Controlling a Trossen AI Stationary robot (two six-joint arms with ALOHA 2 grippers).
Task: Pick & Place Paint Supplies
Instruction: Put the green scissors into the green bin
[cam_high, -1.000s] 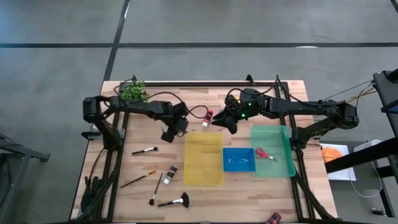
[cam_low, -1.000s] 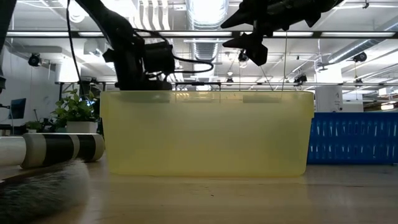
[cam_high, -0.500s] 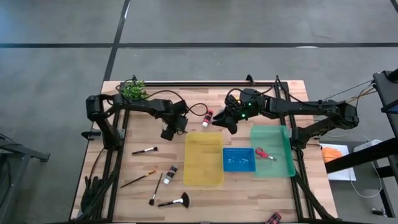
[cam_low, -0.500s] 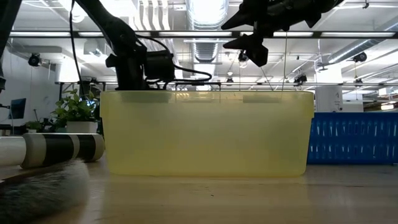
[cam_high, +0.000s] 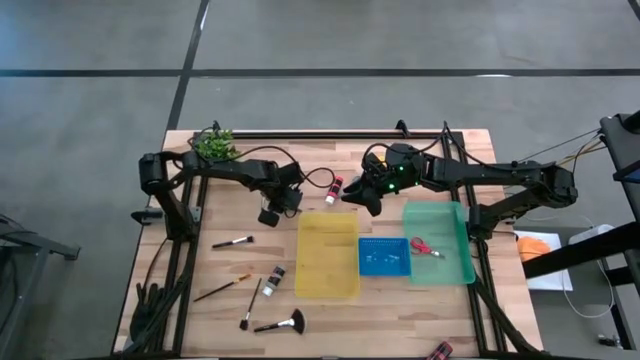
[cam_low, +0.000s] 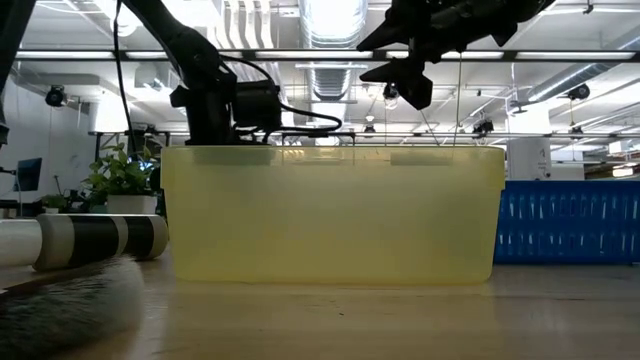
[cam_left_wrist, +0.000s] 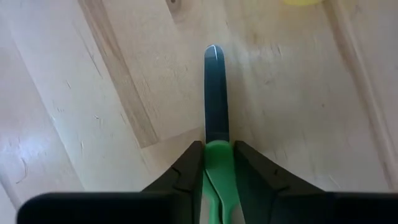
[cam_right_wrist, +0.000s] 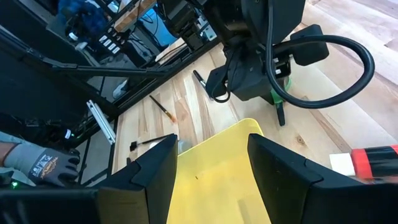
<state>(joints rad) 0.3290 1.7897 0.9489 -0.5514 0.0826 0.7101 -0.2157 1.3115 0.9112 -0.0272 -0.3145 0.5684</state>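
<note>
My left gripper is shut on green-handled scissors over the bare wood left of the yellow tray; their dark shut blades stretch out ahead of it. My right gripper hangs open above the yellow tray's far end, touching nothing. A red paint bottle lies on its side just beyond that tray. Red scissors lie in the green tray. Thin brushes, a black bottle and a black fan brush lie on the table's near left part. My left gripper pinches the scissors by their green handle part, close to where the blades begin, between its two fingers. The fingers come from above, pointing down across the scissors. The blades stretch out ahead of the fingers; whether their tip touches the wood I cannot tell.
A blue tray sits between the yellow and green trays. A leafy plant stands at the far left corner. A red item lies at the near edge. In the right wrist view a gloved hand shows beyond the table.
My left gripper has come down to the table and closed on the scissors.
</note>
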